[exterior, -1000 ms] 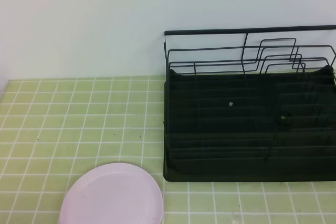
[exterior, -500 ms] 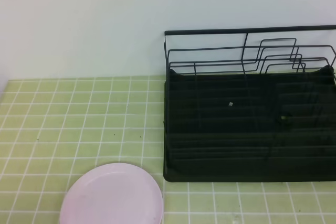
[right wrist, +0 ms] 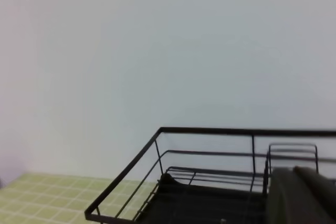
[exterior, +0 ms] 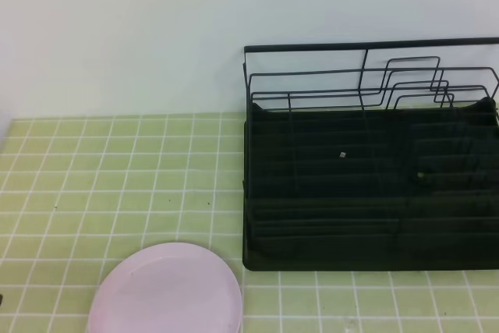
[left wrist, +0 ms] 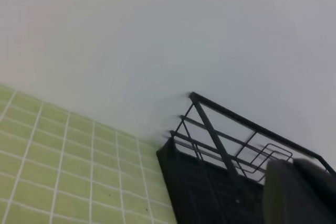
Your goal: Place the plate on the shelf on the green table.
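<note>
The pale pink plate lies flat on the green table at the front, its near edge cut off by the frame. To its right stands the shelf, a black wire rack with a solid black base and nothing in it. Neither gripper appears in the high view. The left wrist view shows the shelf's back left corner, with a blurred dark part of my left gripper at the bottom right. In the right wrist view the shelf's top rail is ahead, and my right gripper is a dark blur.
A plain white wall runs behind the table and the shelf. Bare green tiles stretch left of the shelf and behind the plate. The shelf's upright wire dividers stand along its back right.
Plate and shelf have not moved. A tiny dark speck has appeared at the lower left edge of the high view.
</note>
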Motion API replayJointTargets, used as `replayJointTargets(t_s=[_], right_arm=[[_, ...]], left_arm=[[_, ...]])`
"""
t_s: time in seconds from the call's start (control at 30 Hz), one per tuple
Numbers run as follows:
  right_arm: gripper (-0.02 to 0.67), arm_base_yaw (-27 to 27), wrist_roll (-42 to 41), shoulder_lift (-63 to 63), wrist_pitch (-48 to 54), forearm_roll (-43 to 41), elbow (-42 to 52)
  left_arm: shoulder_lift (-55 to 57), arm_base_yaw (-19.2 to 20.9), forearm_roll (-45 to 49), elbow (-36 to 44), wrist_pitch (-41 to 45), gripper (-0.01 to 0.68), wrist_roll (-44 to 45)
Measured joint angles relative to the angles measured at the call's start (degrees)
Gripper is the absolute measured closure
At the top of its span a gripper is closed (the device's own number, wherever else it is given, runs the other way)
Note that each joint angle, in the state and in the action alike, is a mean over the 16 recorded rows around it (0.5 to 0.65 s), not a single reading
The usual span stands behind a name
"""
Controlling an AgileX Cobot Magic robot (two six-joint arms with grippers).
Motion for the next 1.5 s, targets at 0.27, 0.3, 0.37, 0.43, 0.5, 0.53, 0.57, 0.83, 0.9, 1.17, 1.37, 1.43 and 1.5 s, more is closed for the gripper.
replayJointTargets(t_s=[0.27,0.3,0.37,0.43,0.5,0.53,0.57,0.83,0.9,1.17,1.37,1.43,1.5], right_arm=[[0.652,0.14,-6.02,7.02,6.86,-6.68,-7.45],[0.652,0.22,-5.72,8.27,7.51,-8.53,-8.37],[0.651,0.52,-4.76,10.96,8.77,-12.46,-10.16],[0.651,0.99,-3.14,13.83,10.09,-17.41,-12.16],[0.652,1.74,-0.9,16.62,11.34,-23.25,-14.35],[0.652,2.24,0.42,17.98,11.99,-26.35,-15.53],[0.652,2.8,1.84,19.29,12.72,-29.44,-16.73],[0.652,8.48,12.4,28.87,20.39,-47.97,-25.74],[0.652,9.78,14.24,30.87,22.72,-50.05,-27.46],[0.652,12.61,16.29,36.09,29.38,-46.08,-30.56],[0.652,12.74,16.33,37.29,30.83,-40.5,-30.71],[0.652,12.74,16.33,37.37,30.91,-39.12,-30.71],[0.652,12.74,16.34,37.39,30.93,-37.89,-30.71]], left_arm=[[5.79,-0.03,0.29,-4.78,4.69,0.675,7.8],[6.84,-0.08,0.46,-5.42,5.15,0.675,8.4],[9.17,-0.27,1.07,-6.84,6.11,0.675,9.55],[11.64,-0.53,2.03,-8.46,7.08,0.675,10.56],[14.18,-0.81,3.2,-10.21,7.89,0.675,11.43],[15.51,-0.95,3.83,-11.1,8.22,0.675,11.76],[16.86,-1.1,4.48,-11.98,8.48,0.675,12.01],[29.12,-2.14,10.95,-19.24,11.02,0.675,12.57],[32.59,-2.24,12.63,-21.13,11.76,0.675,12.57],[46.72,-2.21,17.81,-27.83,13.04,0.675,13.18],[56.43,-2.17,20.3,-30.6,11.99,0.675,14.19],[59.24,-2.16,20.69,-31.02,11.58,0.675,14.52],[61.8,-2.15,21.06,-31.23,11.29,0.675,14.86]])
